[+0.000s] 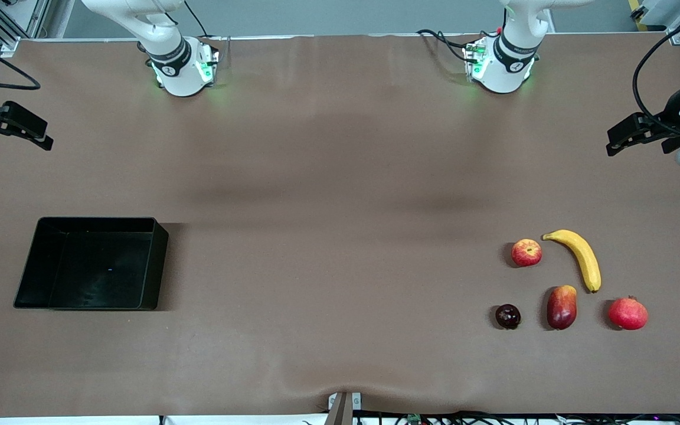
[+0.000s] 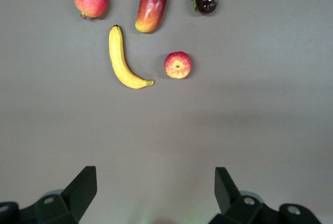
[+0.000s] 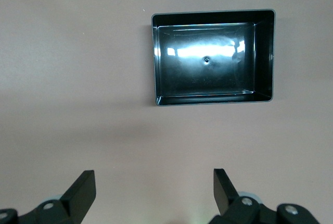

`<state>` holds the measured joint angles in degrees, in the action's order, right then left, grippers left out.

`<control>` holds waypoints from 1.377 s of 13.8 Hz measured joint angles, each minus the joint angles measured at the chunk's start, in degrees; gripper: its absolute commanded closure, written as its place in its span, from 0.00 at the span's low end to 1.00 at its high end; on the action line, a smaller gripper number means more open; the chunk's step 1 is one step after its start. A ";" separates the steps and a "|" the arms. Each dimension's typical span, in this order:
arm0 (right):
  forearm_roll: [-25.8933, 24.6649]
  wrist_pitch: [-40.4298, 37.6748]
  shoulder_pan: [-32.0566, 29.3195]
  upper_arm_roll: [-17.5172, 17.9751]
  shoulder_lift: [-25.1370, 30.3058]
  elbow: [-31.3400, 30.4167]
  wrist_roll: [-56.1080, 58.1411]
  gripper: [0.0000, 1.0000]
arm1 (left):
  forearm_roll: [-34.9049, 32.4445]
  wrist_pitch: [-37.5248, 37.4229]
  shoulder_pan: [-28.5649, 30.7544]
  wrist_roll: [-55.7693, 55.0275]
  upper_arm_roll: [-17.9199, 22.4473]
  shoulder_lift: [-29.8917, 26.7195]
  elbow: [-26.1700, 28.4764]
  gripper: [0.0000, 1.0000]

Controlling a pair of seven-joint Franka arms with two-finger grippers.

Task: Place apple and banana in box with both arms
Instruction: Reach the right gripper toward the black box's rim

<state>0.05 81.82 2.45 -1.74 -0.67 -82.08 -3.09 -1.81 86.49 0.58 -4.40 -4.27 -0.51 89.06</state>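
while open, left gripper (image 2: pixel 153 193) waits high above table.

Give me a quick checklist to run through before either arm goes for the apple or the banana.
1. Small red, yellow-speckled apple free of its neighbours, nothing on it: ok.
2. Long curved yellow banana beside the apple, not touching: ok.
3. Shallow glossy black plastic box empty, at the right arm's end: ok.
4. Left tool open, holding nothing, up at the fruit end: ok.
5. Right tool open, holding nothing, waiting up at the box end: ok.
6. Red-yellow mango near the banana's tip; clearance for the fingers: cannot tell.
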 measured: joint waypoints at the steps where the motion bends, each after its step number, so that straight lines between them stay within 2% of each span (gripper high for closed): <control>1: 0.00 0.00 0.00 0.00 0.00 0.00 0.00 0.00 | 0.00 0.00 0.00 0.00 0.00 0.00 0.00 0.00; 14: -0.03 -0.56 -0.05 -0.13 0.00 -0.04 0.00 0.00 | 0.37 0.09 1.76 0.00 0.54 0.08 -1.80 0.00; 19: -0.05 -0.49 -3.88 -0.63 -2.85 -1.13 0.47 0.00 | 0.64 0.04 1.83 0.00 0.52 0.15 -1.79 0.00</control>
<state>0.00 81.33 -1.44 -2.38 -3.52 -83.21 -2.63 -1.17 86.54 2.41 -4.40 -3.75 -0.36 87.27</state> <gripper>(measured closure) 0.000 0.000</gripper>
